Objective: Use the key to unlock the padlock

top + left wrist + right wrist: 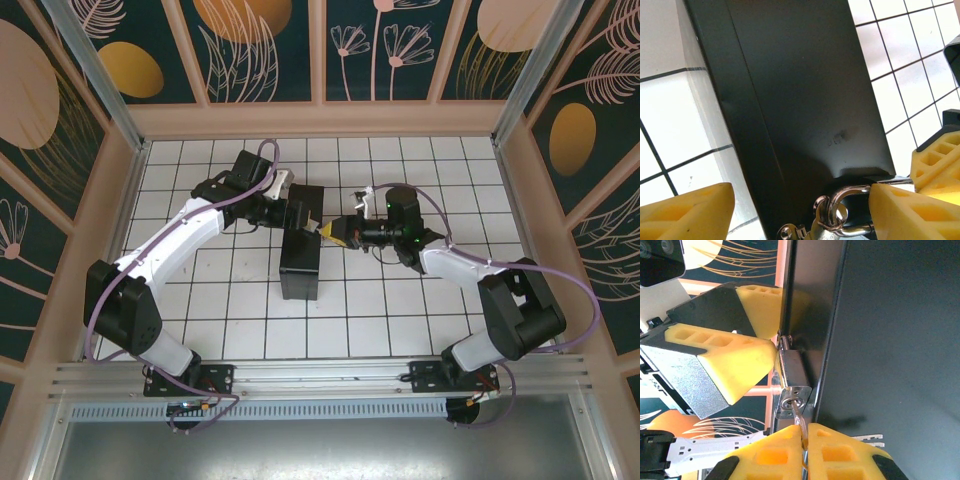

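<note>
Key (798,419) in padlock (792,376), R gripper (805,437) clenched on it.
R tips pinch the key just short of the lock, blade in the keyhole straight ahead. On the lock's left side one finger (740,365) of L gripper (801,207) presses the body. L jaws are spread wide w/ the shackle against one pad and the other pad apart, so grasping nothing. Black box (890,340) sits right behind the lock & hides the surface past it. White grid table (670,125) lies beside the box, patterned wall (740,270) farthest.

Silver padlock (791,375) and key (798,416), black box (805,100), white black-gridded table (400,310)
</note>
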